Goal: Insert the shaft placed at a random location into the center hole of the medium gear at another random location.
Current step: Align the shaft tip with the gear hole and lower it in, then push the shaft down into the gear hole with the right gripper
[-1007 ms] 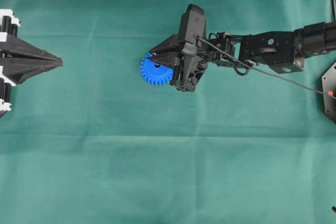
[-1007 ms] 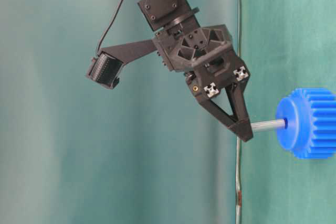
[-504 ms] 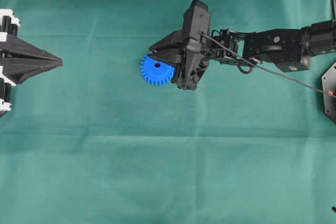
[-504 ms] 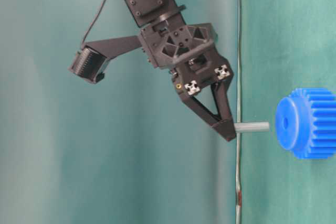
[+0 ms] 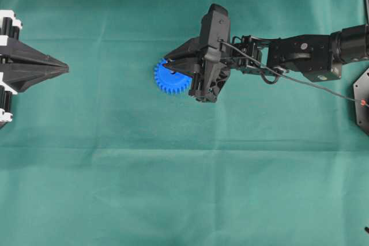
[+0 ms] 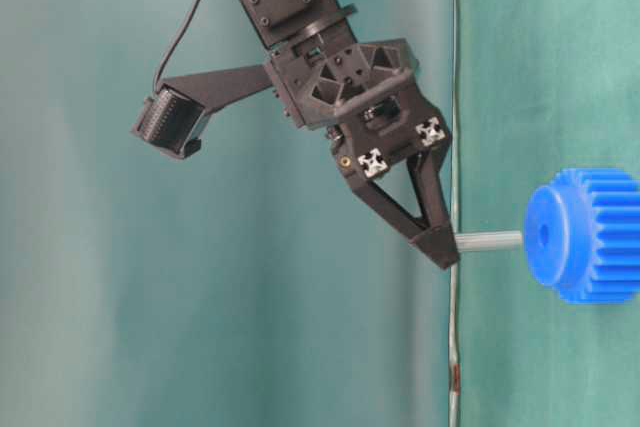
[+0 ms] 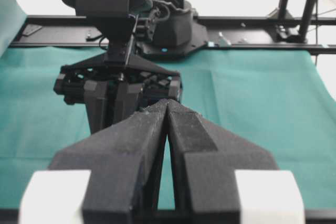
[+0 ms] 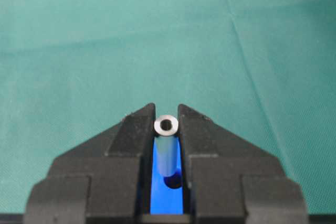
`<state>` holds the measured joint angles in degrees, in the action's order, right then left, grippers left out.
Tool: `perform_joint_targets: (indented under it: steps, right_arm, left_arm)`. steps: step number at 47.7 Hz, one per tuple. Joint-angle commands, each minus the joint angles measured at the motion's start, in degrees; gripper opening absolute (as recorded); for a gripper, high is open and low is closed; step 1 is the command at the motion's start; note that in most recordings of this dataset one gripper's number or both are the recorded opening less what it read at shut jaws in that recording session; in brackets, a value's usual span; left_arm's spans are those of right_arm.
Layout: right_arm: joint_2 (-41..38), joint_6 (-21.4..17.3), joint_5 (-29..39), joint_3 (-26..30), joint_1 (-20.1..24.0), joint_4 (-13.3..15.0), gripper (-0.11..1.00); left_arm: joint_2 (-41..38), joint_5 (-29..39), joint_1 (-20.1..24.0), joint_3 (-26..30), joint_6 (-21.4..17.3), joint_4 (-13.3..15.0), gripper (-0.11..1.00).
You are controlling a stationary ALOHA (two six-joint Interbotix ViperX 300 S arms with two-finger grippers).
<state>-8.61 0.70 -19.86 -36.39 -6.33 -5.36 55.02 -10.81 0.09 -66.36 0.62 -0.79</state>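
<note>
The medium gear [image 5: 171, 80] is a bright blue toothed wheel lying flat on the green cloth. My right gripper [image 5: 167, 63] hangs over it, shut on the shaft [image 6: 487, 240], a small silver-grey cylinder held end-on to the gear's hub [image 6: 545, 237]. The shaft's free end sits just short of the hub face, close to the center hole [image 8: 174, 182]. In the right wrist view the shaft [image 8: 167, 150] stands between the fingers, with its lower end at the dark hole's edge. My left gripper [image 5: 65, 69] rests at the left edge, shut and empty.
Green cloth [image 5: 184, 188] covers the whole table. The right arm [image 5: 300, 56] reaches in from the right edge with a black cable along it. A black fixture [image 5: 363, 99] sits at the far right edge.
One second ago the shaft's tip touched the hub at the hole. Half a second ago it had pulled away from the gear. Now it is close to the hub again.
</note>
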Motion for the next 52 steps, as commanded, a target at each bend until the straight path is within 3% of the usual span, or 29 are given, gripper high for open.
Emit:
perform_joint_targets:
  steps: [1, 52]
  right_arm:
    - [0.0, -0.62, -1.23, 0.97, 0.09, -0.18, 0.13]
    - [-2.2, -0.62, -2.64, 0.7, -0.62, -0.26, 0.13]
  left_arm:
    - [-0.26, -0.26, 0.0, 1.41, 0.09, -0.09, 0.0]
    - [-0.44, -0.26, -0.09, 1.41, 0.09, -0.18, 0.0]
